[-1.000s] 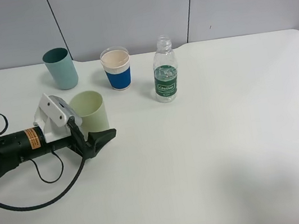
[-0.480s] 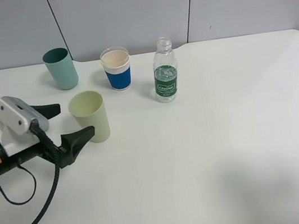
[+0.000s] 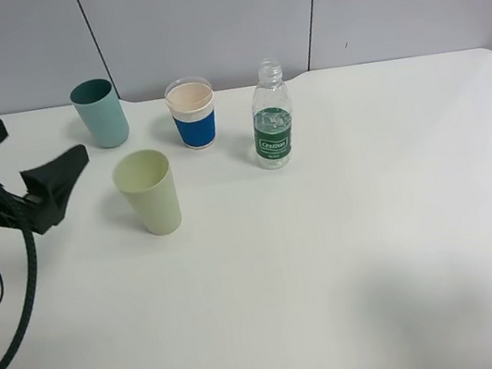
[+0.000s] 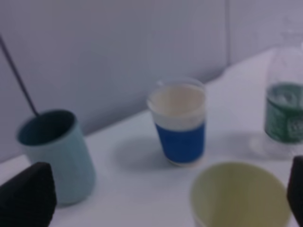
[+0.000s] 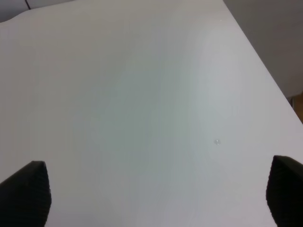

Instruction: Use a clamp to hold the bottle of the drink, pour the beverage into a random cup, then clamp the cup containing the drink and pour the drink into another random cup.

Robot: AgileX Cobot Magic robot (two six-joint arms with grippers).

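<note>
Now the left pincer, spread wide and empty, has drawn back to the desk's left edge, leaving the pale green plastic cup standing free. Further right, the clear green-labelled bottle stands uncapped behind it, beside the blue-sleeved paper cup; this looks like a finished release, while the right pincer hangs wide over bare desk.

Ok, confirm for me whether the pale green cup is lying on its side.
No, the pale green cup stands upright on the table, mouth up, in front of the blue cup.

Bright, even overhead light; soft shadows beside cups; left wrist view blurred, near yellow cup out of focus.
</note>
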